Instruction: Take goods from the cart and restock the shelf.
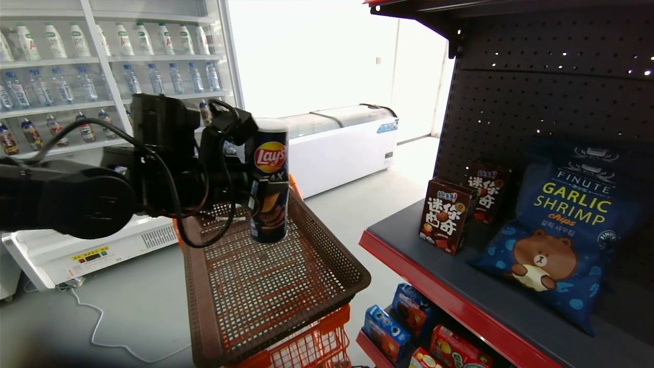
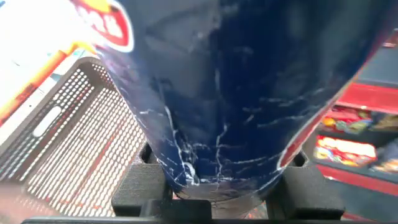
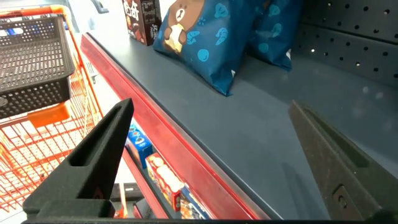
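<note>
While the head view gives the whole chips can [image 1: 269, 179] standing upright in the left gripper [image 1: 255, 197], well apart from the shelf board [image 1: 460, 286] on its aisle side, the left wrist view adds the grip itself. There the left gripper's black fingers [image 2: 140, 186] press against opposite sides of the can's dark blue lower wall [image 2: 236, 93].

The can hangs clear above the mesh floor of the brown basket [image 1: 265, 286], which sits on the orange cart [image 1: 306, 342] near the shelf board's red front edge.

The right wrist view supplies the right gripper [image 3: 211, 168], poised over a bare stretch of the shelf board [image 3: 280, 124]. Its fingers [image 3: 93, 162] are spread wide and hold nothing.

On the shelf board, toward its back, a blue bear-printed snack bag [image 1: 557, 230] leans against the pegboard, with dark chocolate boxes [image 1: 444, 214] just beside it. From the right wrist view, a second blue bag [image 3: 273, 31] stands behind the first. Below the shelf board, coloured snack boxes [image 1: 403, 317] line a lower tier.
</note>
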Motion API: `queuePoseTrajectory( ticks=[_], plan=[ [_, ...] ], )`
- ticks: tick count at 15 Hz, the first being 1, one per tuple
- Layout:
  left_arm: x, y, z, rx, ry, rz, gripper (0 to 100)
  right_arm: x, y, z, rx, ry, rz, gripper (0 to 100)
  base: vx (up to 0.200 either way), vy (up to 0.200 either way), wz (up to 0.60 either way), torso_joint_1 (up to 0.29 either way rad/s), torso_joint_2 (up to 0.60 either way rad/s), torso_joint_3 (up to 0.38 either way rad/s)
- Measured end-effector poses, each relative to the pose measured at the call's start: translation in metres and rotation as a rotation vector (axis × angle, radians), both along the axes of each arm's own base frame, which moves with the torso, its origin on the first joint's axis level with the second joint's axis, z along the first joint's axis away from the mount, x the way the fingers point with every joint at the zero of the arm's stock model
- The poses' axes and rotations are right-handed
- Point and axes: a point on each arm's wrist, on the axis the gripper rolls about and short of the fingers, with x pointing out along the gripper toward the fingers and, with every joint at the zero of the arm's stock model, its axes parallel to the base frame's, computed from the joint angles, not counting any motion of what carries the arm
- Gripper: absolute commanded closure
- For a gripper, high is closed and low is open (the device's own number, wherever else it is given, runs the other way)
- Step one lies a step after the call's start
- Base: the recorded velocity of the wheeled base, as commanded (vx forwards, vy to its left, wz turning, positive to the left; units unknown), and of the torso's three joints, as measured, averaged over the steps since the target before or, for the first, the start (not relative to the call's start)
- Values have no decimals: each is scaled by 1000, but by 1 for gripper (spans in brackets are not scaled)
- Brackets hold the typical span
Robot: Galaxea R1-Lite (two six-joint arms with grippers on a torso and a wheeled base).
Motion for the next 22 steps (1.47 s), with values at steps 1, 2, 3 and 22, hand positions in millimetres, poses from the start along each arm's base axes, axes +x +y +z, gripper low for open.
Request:
queuePoseTrajectory(
  ticks=[1,2,3,22],
  plan=[
    [-16,5,7,0,-7,-3,100,0,0,0,0,0,0,0,0,0,0,0,0,0],
    [-30,8,11,-2,-13,-5,100,0,0,0,0,0,0,0,0,0,0,0,0,0],
    [-43,12,15,-6,-24,-7,100,0,0,0,0,0,0,0,0,0,0,0,0,0],
    [-142,15,29,-192,145,-458,100,0,0,0,0,0,0,0,0,0,0,0,0,0]
  ],
)
